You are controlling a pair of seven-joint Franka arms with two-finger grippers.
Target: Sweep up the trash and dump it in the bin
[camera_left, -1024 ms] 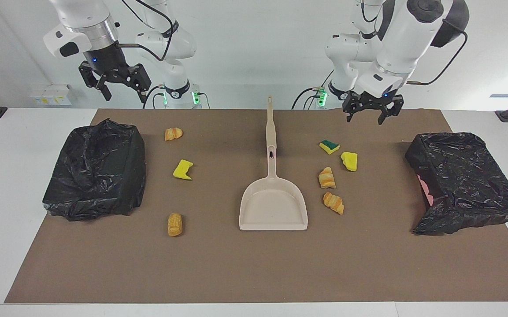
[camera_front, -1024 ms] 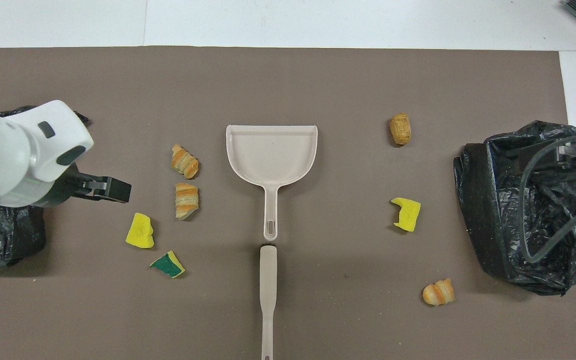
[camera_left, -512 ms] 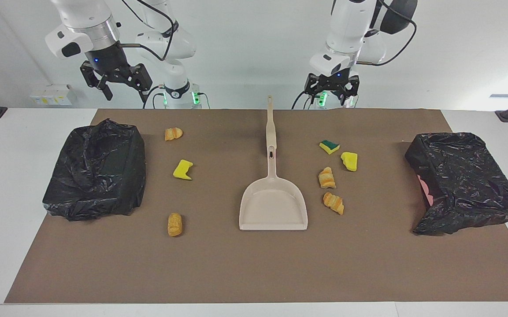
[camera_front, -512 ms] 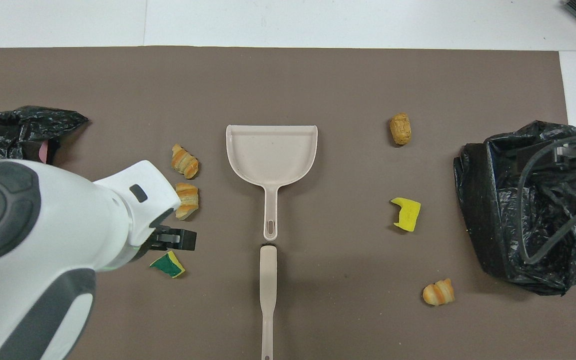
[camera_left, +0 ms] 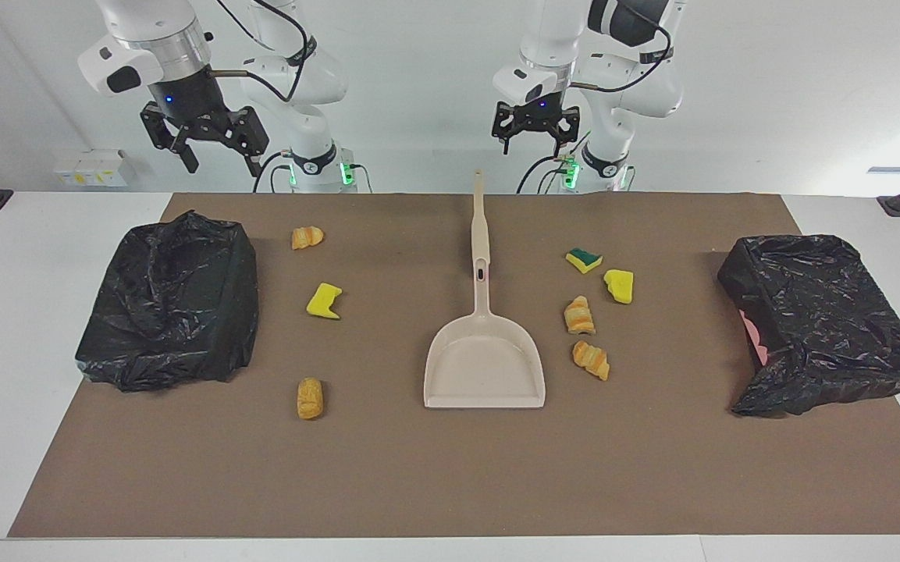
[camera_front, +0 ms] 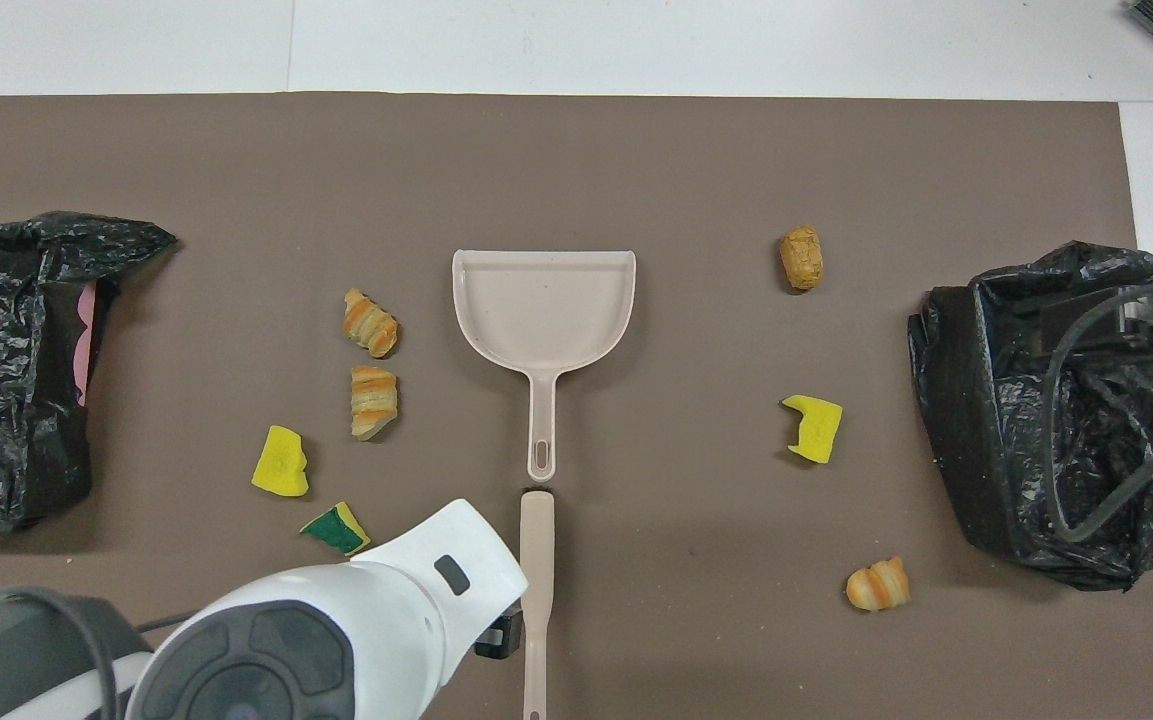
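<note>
Left fingers (camera_left: 535, 134) spread wide, nothing held, up in the air over the robot-end of the beige sweeper stick (camera_left: 478, 211). Likely lining up to grab it, since the sweep needs that tool first. Right fingers (camera_left: 219, 152) also wide open and empty, hanging over the black-bagged bin (camera_left: 172, 304) at the right arm's end; that arm waits.

The stick lies straight below the left fingers, end to end with the handle of the beige dustpan (camera_left: 485, 367). The pan mouth faces away from the robots, so pieces can be pushed in from either side.

Trash all loose on the brown mat (camera_left: 450, 476) on the worktop, none in pan or bins:
- Toward the left arm's end of the stick: green-and-yellow sponge (camera_left: 584, 259), yellow sponge chunk (camera_left: 619, 286), then two striped toy croissants (camera_left: 578, 314) (camera_left: 591, 360), close together beside the pan.
- Below and past the right fingers: another croissant (camera_left: 307, 236), a notched yellow sponge (camera_left: 324, 301), and a tan bread roll (camera_left: 310, 398) farthest out.

Second bagged bin (camera_left: 824, 320) sits at the left arm's end, tipped, with pink showing at its mouth. Pieces look light and soft and may roll.
</note>
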